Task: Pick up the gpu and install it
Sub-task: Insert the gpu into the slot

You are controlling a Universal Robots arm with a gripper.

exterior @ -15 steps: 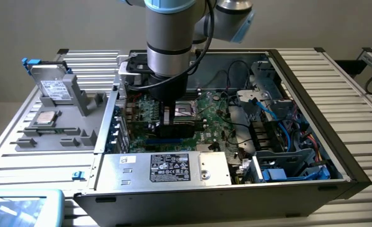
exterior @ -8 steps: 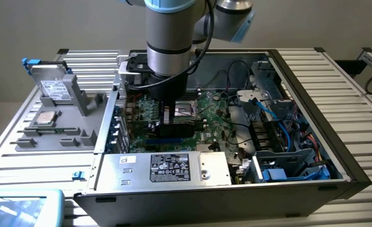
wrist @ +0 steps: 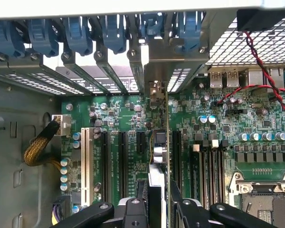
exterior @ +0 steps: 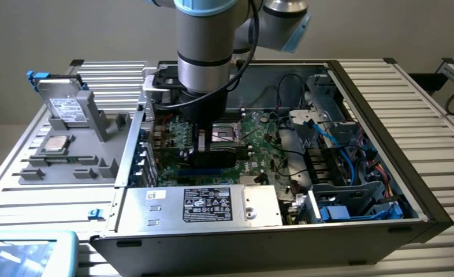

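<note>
One thin, flat gpu (wrist: pixel 159 147) clamped edge-on in tool (wrist: pixel 157 202).

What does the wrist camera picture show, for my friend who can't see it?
The gripper grips the gpu, a thin card seen edge-on, standing upright over the green motherboard among its long black slots. Blue clips line the case wall beyond, and red and black wires trail over the board.
</note>
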